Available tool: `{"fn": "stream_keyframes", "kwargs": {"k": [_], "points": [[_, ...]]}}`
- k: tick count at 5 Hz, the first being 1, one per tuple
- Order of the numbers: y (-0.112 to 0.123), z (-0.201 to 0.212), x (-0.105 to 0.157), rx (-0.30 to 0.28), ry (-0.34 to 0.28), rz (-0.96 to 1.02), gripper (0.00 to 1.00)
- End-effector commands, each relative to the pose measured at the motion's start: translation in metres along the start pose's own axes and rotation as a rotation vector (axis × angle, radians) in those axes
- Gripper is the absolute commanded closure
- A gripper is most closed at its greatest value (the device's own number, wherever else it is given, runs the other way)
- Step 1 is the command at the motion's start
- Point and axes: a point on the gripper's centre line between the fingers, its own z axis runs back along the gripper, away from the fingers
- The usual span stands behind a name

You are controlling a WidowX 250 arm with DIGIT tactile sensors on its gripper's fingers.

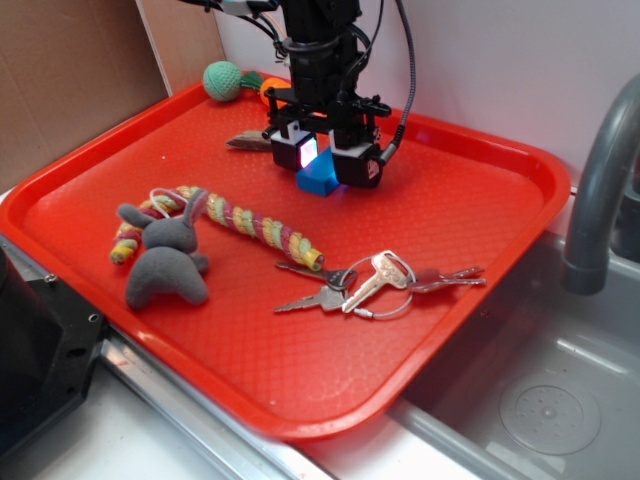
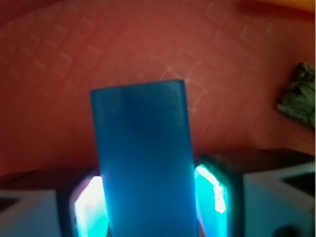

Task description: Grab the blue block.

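A: Block (image 2: 143,163) fills the wrist view, nearest the lens, with one pad (image 2: 89,207) on each flank. Long axis runs straight away from the camera, so it lies along the slot between the fingers, not across it.

B: Noted. From where I stand, the gripper (image 1: 322,155) is right over the block (image 1: 318,178), pointing down, wrist near vertical. Block shows against the red tray (image 1: 500,220), toward the back, well apart from the keys (image 1: 375,283) and the plush rabbit (image 1: 165,262).

A: Jaw state?

B: Fingers straddle the narrow width. Both pads look to be against the blue sides, or just beside them; they glow blue. I'd log it as still closing on the block, not yet gripping it.

A: Lifted?

B: Can't tell. Its lower edge borders the red of the tray, with neither a clear gap nor a contact line.

A: So the grasp is lined up; firm pinch is what remains, in my judgement.
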Motion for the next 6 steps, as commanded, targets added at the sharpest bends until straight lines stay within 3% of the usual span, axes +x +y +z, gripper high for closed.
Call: {"fn": "stream_keyframes", "kwargs": {"k": [1, 2, 3, 4, 5, 6], "points": [[0.000, 0.077, -0.045, 0.000, -0.122, 0.020, 1.00], [0.007, 0.122, -0.086, -0.029, -0.218, 0.107, 1.00], [0.013, 0.170, -0.099, -0.056, -0.227, 0.155, 1.00], [-0.002, 0.219, -0.094, -0.117, -0.232, 0.069, 1.00], [-0.042, 0.225, -0.089, -0.103, -0.213, -0.075, 1.00], [-0.059, 0.221, -0.088, -0.100, -0.193, -0.128, 1.00]]}}
